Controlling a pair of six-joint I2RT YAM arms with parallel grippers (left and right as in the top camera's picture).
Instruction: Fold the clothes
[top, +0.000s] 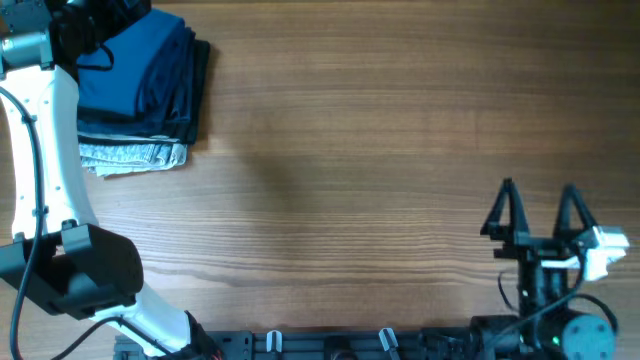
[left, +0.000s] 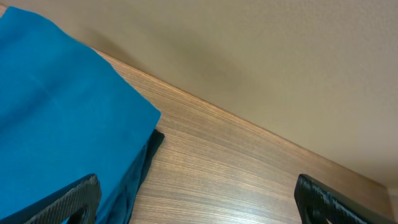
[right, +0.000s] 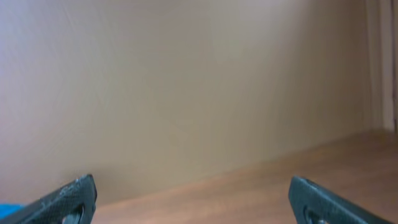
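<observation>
Blue T-shirt (top: 130, 65): folded, atop stack, far-left corner of table (top: 350, 150).
Beneath: dark piece (top: 197, 95), then grey speckled piece (top: 135, 155).
L gripper (left: 196, 183): spread wide, empty, by shirt's edge.
R gripper (top: 538, 195): spread wide, empty, near-right, well apart from stack.

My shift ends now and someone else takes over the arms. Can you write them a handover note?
Left gripper: open, empty, at the edge of the medium-blue soft-fabric T-shirt, not gripping it.
Right gripper: open, empty, over the near right of the wooden table.
Shirt: on top of a pile at the far left corner, over a dark folded garment and a light grey speckled folded piece.
Done: shirt folded and on the pile.
Left: nothing more in view to fold.
</observation>
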